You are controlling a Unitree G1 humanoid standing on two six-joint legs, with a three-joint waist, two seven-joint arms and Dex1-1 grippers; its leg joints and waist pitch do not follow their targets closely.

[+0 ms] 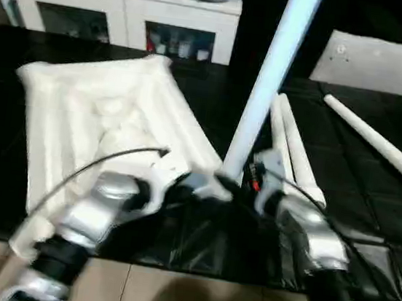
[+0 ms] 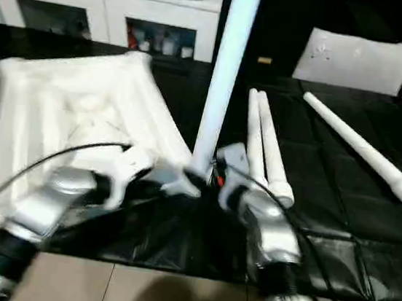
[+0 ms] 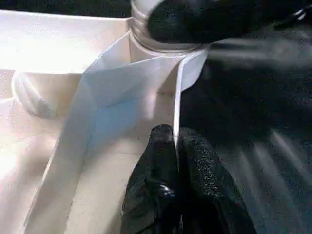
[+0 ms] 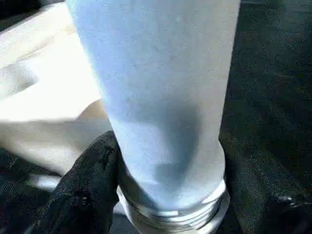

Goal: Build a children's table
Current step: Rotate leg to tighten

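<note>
**Inspector:** Where does the assembly stand?

**Onlooker:** The white plastic rectangular tabletop [image 1: 109,121] lies ribbed side up on the black-covered work table [image 1: 370,208]. One long white tapered tubular leg [image 1: 268,78] stands upright in the near right corner socket [image 3: 165,46], right between the two claws. Its threaded collar is visible at the socket mouth, so I judge it is not fully home.

**Inspector:** And the claws?

**Onlooker:** The left gripper [image 3: 176,146] is pinched narrow on the thin edge rim of the tabletop, just beside that socket, steadying it. The right gripper [image 2: 217,169] stands partly spread at the base of the upright leg; one black finger [image 4: 90,187] presses the leg's side just above the collar. It appears to be holding the leg, though I cannot see the second finger's contact clearly.

**Inspector:** What is outstanding?

**Onlooker:** Two loose white legs [image 2: 264,147] lie side by side just beyond the right gripper. A third loose leg [image 2: 363,148] lies well apart, farther out to that gripper's right. So, by my reading, one leg of four is being fitted and three are still to go, then the table wants turning upright.
</note>
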